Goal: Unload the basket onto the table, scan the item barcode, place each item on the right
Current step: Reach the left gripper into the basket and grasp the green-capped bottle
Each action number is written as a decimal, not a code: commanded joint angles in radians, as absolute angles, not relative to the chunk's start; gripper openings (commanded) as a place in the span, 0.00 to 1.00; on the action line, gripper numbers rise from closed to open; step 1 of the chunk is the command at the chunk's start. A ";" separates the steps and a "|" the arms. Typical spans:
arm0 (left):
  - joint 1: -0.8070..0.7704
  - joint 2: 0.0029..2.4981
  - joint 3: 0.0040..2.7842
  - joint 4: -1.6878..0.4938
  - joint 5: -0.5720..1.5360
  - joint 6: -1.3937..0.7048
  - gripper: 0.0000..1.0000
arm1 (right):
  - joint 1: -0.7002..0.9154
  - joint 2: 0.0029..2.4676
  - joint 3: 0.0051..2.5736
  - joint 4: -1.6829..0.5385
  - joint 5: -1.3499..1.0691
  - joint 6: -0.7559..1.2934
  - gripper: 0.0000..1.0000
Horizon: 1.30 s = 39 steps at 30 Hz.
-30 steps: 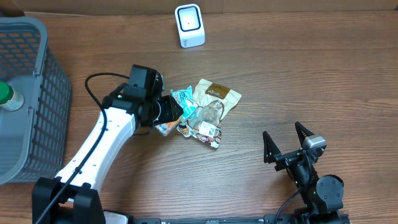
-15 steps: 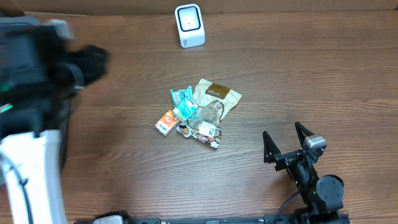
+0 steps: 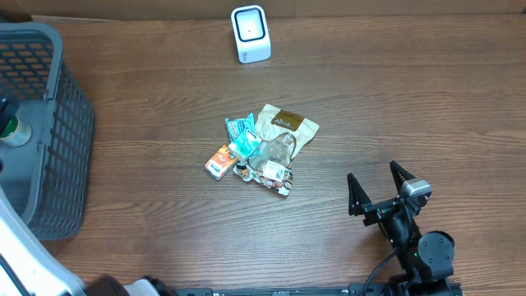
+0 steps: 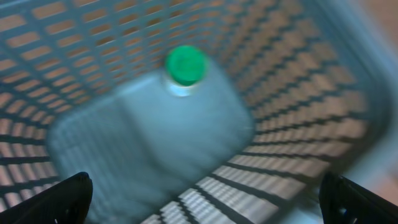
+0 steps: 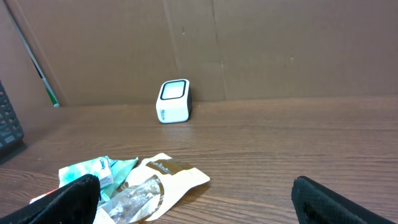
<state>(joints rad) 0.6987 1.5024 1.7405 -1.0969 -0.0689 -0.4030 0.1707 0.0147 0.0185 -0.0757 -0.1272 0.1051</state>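
A white barcode scanner [image 3: 250, 33] [image 5: 173, 101] stands at the table's far edge. Mid-table lies a small pile of items: a beige pouch [image 3: 285, 126] [image 5: 168, 180], a teal packet [image 3: 241, 131] [image 5: 93, 171], an orange packet [image 3: 219, 161] and a clear wrapper [image 3: 275, 156]. My left gripper [image 4: 205, 208] is open over the grey basket [image 4: 298, 137], its fingertips [image 4: 62, 199] wide apart with nothing between them. Below it a blurred bottle with a green cap [image 4: 185, 64] [image 3: 8, 127] lies in the basket. My right gripper [image 3: 382, 185] [image 5: 208, 208] rests open at the front right, facing the pile.
The grey basket [image 3: 62, 123] fills the table's left edge. My left arm's white link [image 3: 20, 255] shows at the bottom left corner. A brown cardboard wall [image 5: 249, 43] backs the table behind the scanner.
My left arm has swung away from the pile to the left, over the basket, and its jaws have opened wide. The pile and my right arm have not moved.
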 commanded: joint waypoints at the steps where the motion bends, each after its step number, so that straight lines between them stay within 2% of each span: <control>1: 0.742 1.583 1.734 -1.096 -0.139 -0.302 1.00 | 0.169 0.003 0.008 -0.071 -0.133 0.108 1.00; 14: 0.771 1.880 1.734 -0.905 -0.139 -0.146 1.00 | 0.169 0.003 0.008 -0.071 -0.133 0.108 1.00; 28: 0.769 2.056 1.734 -0.656 -0.130 -0.020 1.00 | 0.169 0.003 0.008 -0.072 -0.133 0.108 1.00; 39: 0.769 2.155 1.734 -0.620 -0.094 0.012 0.99 | 0.169 0.003 0.008 -0.072 -0.133 0.108 1.00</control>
<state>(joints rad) 0.7723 2.1193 1.7386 -0.6331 -0.1093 -0.0174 0.1707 0.0147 0.0185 -0.0757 -0.1268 0.1040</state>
